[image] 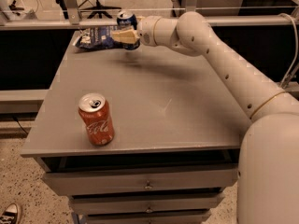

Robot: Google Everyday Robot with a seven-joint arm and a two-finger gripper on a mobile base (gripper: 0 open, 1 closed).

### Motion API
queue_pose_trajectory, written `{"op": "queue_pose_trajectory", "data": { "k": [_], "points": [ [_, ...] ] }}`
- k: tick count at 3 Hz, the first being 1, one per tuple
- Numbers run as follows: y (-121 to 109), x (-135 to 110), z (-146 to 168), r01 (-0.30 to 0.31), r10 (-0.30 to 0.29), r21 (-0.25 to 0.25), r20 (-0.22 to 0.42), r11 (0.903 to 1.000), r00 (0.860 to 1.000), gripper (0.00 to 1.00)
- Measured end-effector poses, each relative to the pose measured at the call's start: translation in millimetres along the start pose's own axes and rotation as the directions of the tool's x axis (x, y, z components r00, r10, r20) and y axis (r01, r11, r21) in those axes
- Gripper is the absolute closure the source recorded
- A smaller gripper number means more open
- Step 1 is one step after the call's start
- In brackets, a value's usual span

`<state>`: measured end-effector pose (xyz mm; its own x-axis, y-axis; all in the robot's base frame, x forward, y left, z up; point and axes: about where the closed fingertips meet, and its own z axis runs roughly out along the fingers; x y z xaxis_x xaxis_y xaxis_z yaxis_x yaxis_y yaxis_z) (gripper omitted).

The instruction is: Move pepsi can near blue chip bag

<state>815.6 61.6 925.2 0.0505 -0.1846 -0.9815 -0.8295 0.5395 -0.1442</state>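
The pepsi can (126, 19), dark blue with a silver top, is held in my gripper (125, 34) at the back of the grey table (154, 97). The gripper is shut on it and carries it just above the table, right beside the blue chip bag (97, 36). The bag lies flat and crumpled at the table's back left corner. The can's middle is hidden behind the cream fingers.
A red-orange cola can (96, 119) stands upright near the table's front left edge. My white arm (224, 64) crosses the back right of the table. Drawers (145, 183) sit under the tabletop. A metal rail (70, 3) and a chair base stand behind.
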Motion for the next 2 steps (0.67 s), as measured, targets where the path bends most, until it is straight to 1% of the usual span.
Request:
{"op": "queue_pose_trajectory", "data": {
  "k": [1, 2],
  "points": [
    [-11, 17, 9, -0.034, 0.034, 0.0, 0.026, 0.9994, 0.999, 0.87],
    [-21, 27, 16, -0.06, 0.06, -0.005, 0.054, 0.9982, 0.997, 0.62]
  ]
}}
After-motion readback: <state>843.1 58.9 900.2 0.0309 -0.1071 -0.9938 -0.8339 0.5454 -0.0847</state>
